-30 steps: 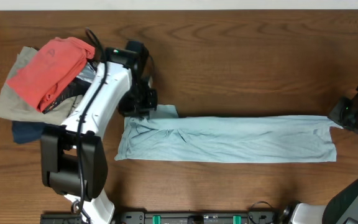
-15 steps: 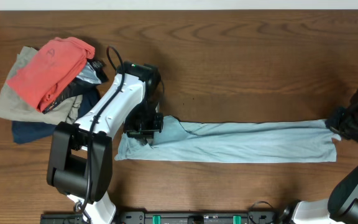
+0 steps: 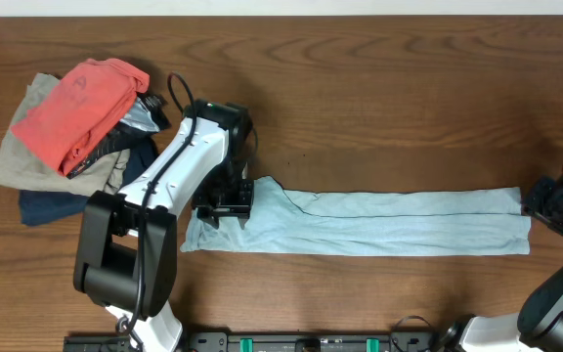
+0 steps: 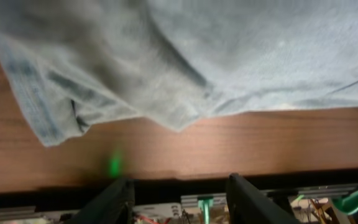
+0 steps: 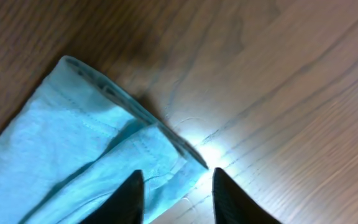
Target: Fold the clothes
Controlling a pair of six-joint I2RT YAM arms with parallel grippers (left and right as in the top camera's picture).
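The pale light-blue garment (image 3: 389, 223) lies as a long, narrow folded strip across the middle of the wooden table. My left gripper (image 3: 225, 203) hovers over its left end. In the left wrist view the fingers (image 4: 182, 198) are open with nothing between them, and the wrinkled cloth (image 4: 260, 50) lies beyond them. My right gripper (image 3: 547, 205) is at the strip's right end. In the right wrist view its fingers (image 5: 176, 194) are open and straddle the hemmed corner of the cloth (image 5: 61, 137).
A pile of folded clothes sits at the back left: a coral-red garment (image 3: 81, 108) on top of a beige one (image 3: 13, 161) and a navy one (image 3: 42, 207). The arm bases stand along the table's front edge (image 3: 291, 342).
My left gripper came forward from behind the garment's left end onto it, and the far edge there now lies folded over. My right gripper moved forward to the strip's right end.
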